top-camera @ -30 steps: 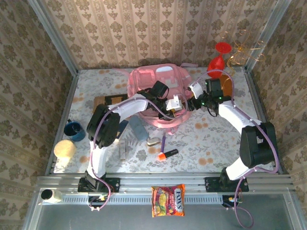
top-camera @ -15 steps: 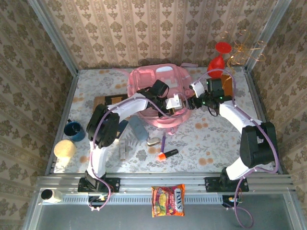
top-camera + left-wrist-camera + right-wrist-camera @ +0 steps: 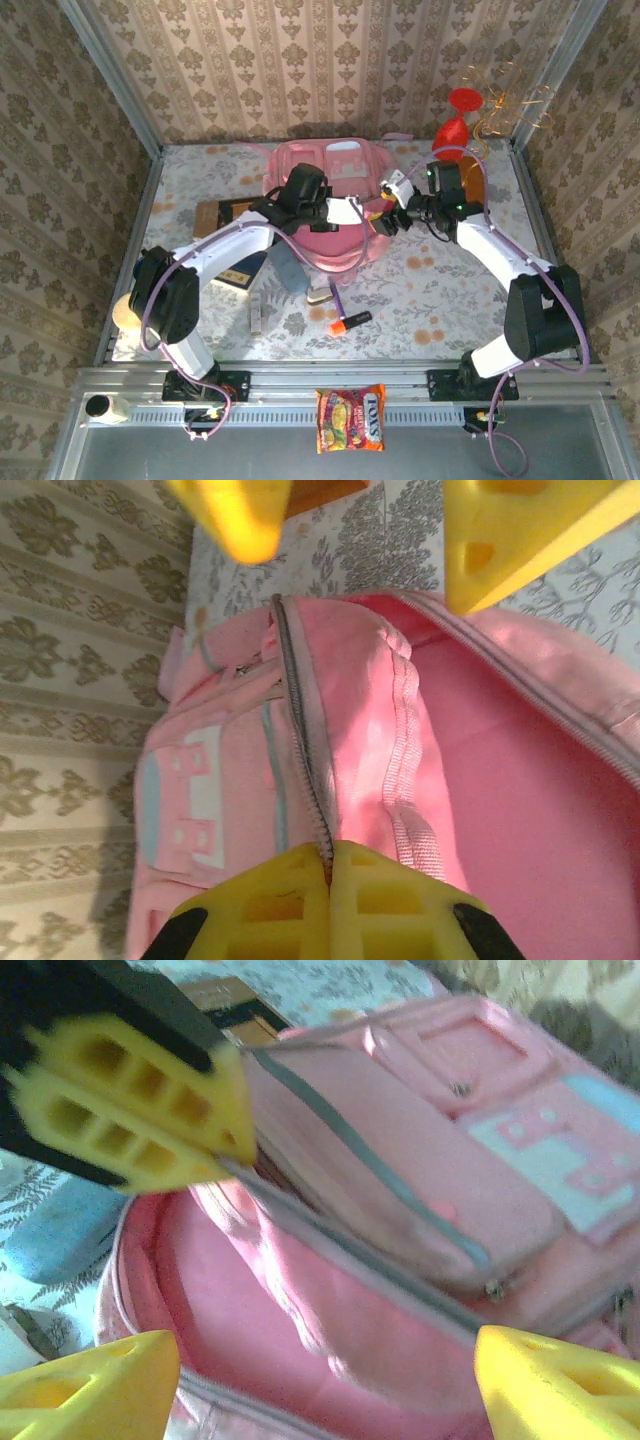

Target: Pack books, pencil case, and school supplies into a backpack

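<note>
The backpack (image 3: 340,160) lies on the table (image 3: 450,290), with the open mouth on its near side. The left claw (image 3: 328,865) is pinched tight on its zip edge. I judge it should hold this flap high and steady while the right claw (image 3: 328,1345), spread wide, takes the opposite rim. The right wrist view shows the pencil case (image 3: 60,1230) just beside the backpack; the top view adds the marker (image 3: 350,323), farther from the backpack.

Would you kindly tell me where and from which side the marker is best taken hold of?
Probably near the black end, from straight above: the marker lies flat on the table, running roughly left-right with bare surface in front of and behind that end, so a grip across its narrow width should fit.
</note>
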